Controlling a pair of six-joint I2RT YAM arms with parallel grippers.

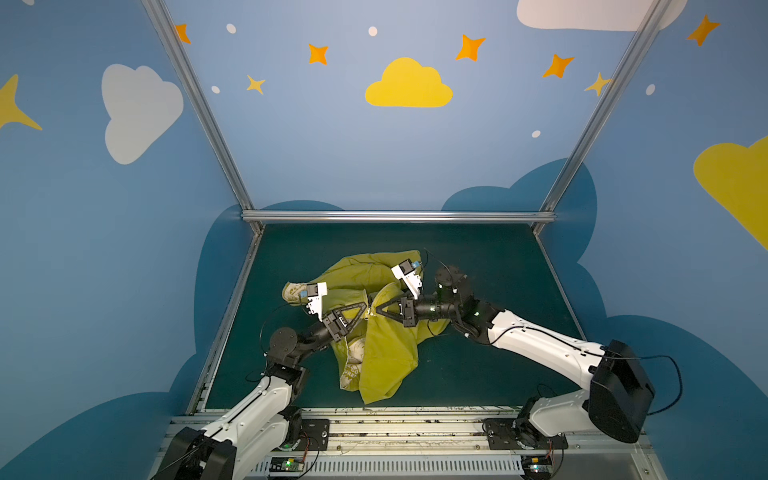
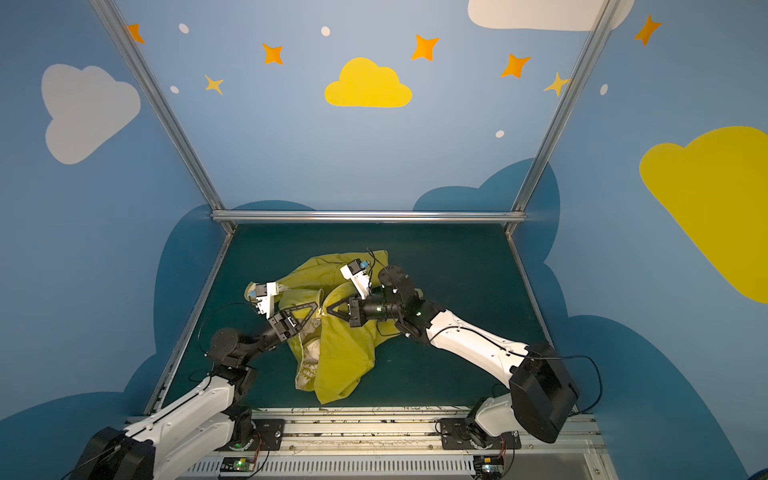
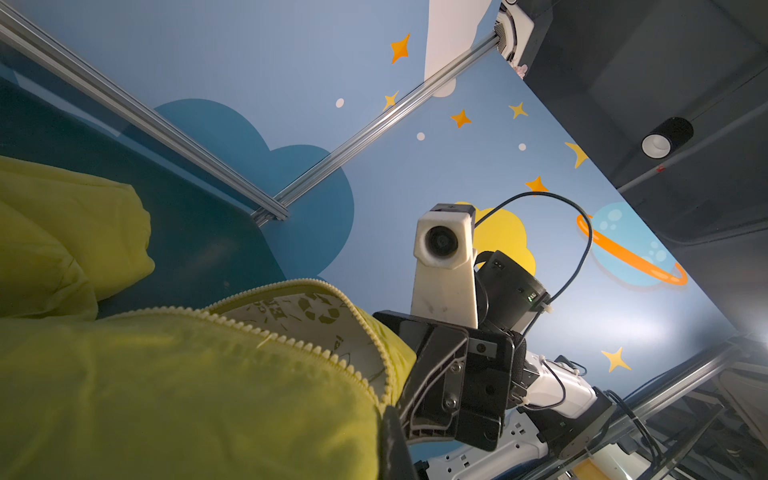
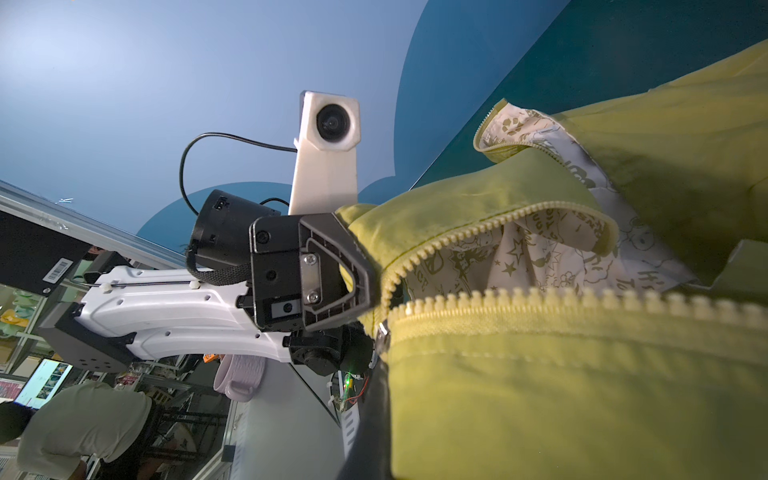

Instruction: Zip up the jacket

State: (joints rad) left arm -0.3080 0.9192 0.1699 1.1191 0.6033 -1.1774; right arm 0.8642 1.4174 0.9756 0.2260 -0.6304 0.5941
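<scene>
Fabric comes first, reading from the left. The left hand (image 1: pixel 362 310) is clenched on one front edge of the small mustard-yellow fabric jacket (image 1: pixel 386 353). The jacket lies crumpled on the dark green counter (image 1: pixel 478 257), in the lower middle of both top views. Almost tip to tip with it, the right hand (image 1: pixel 379 311) is clenched on the zipper slider.

The jacket looks light, soft and floppy, so it will likely bunch rather than slide. I judge the best holds to be the edge below the zipper, pulled taut, and the small metal slider (image 4: pixel 382 332).

Only the right wrist view shows that slider, where the two rows of the cream toothed zipper (image 4: pixel 540 299) meet and the printed cream lining (image 4: pixel 519 253) gapes. In the top views the hands hide it. The left wrist view shows parted teeth but no slider.
</scene>
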